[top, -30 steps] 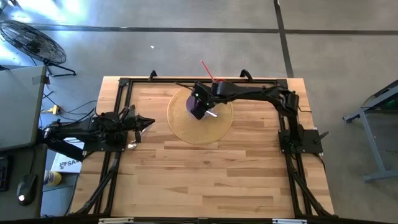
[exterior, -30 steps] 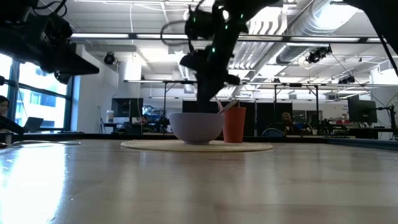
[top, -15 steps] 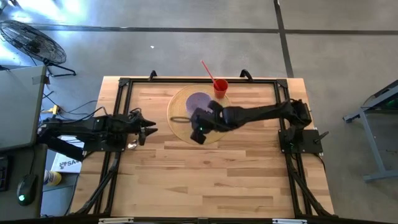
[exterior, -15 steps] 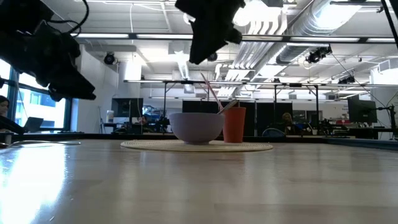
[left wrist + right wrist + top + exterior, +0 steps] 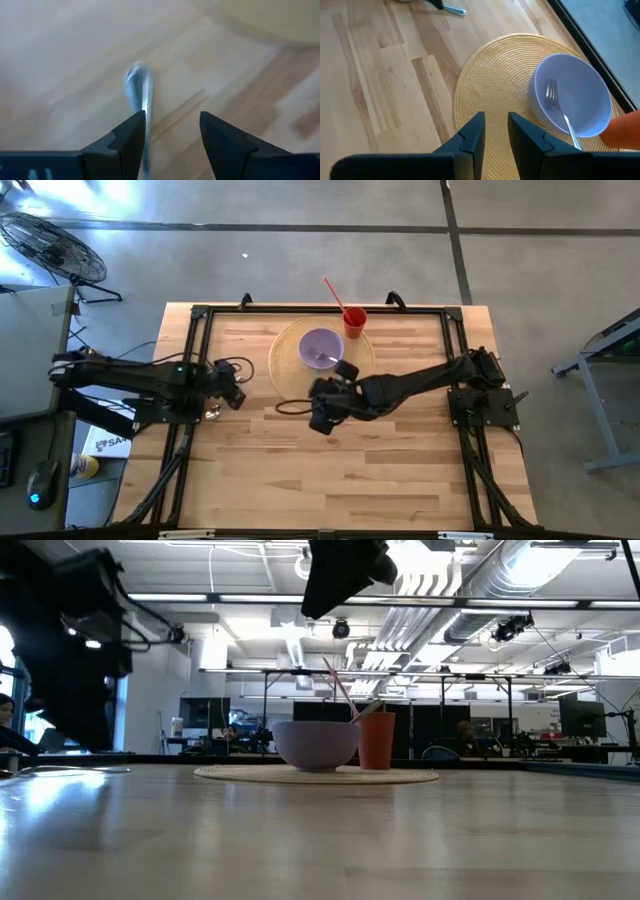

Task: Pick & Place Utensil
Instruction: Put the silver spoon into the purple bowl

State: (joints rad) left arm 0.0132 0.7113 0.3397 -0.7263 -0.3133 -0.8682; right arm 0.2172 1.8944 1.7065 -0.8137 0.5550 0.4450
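Nearest the table's front edge, the right end effector [image 5: 322,418] has pulled back from the dish and hangs over the rim of the woven placemat [image 5: 490,85], its fingers narrowly parted and empty. A second ago it was over the purple bowl [image 5: 308,340]. Now the fork [image 5: 560,112] lies inside that bowl, tines down and handle against the rim, so the placing looks done. To the side, the left end effector [image 5: 172,120] has swung in, fingers half open, over another silver utensil [image 5: 139,85] lying on the table, seemingly lining up a grasp. Farthest off stand the red cup [image 5: 354,320] and its straw [image 5: 335,295].
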